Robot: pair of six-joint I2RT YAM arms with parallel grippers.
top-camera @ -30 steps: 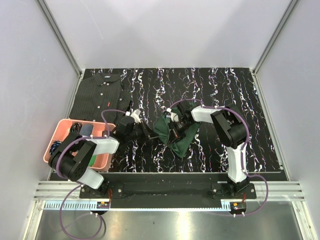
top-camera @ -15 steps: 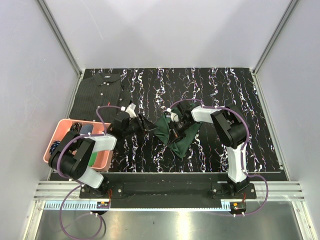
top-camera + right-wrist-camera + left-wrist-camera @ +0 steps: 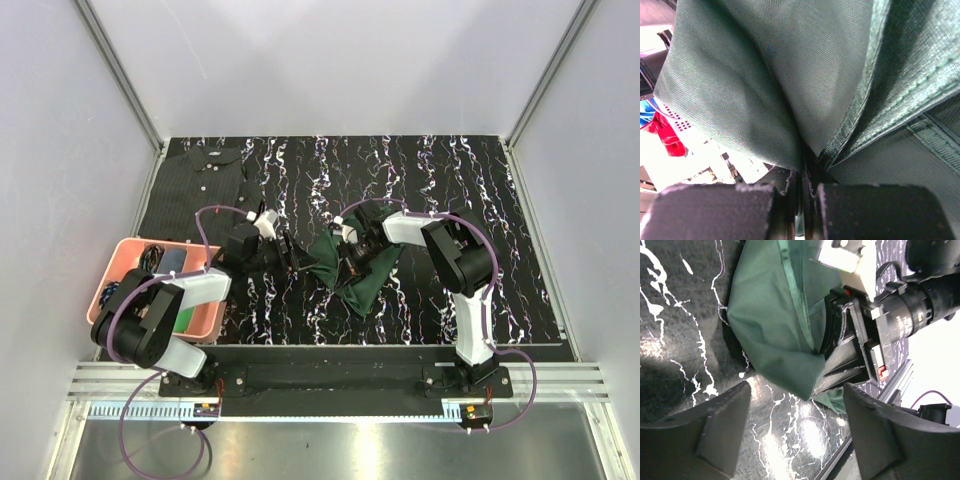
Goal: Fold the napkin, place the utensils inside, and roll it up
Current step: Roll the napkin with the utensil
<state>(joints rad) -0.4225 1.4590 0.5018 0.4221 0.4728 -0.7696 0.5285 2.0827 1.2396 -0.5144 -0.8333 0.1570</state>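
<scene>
Two grippers meet near the middle of the table [image 3: 450,200], tip to tip, with the napkin [image 3: 365,285] between them. The right gripper [image 3: 353,256] has its fingers pressed tight together on a bunched fold of the green cloth. From that pinch the cloth hangs in loose folds, and its lower part trails down onto the table on the near side of the gripper. The left gripper [image 3: 292,259] has its fingers [image 3: 722,430] spread wide and grips nothing. The napkin's hanging corner lies just ahead of its tips, in line with the gap between them; whether the cloth touches either finger I cannot tell. Straight beyond that corner sits the right gripper's black body, which blocks the way farther ahead of the left gripper. Behind the left gripper and off to its left, well apart, a dark pinstriped shirt [image 3: 200,190] lies flat in the table's far corner. Nearer and to its left stands a pink bin [image 3: 125,250], with small items inside too small to tell apart.
</scene>
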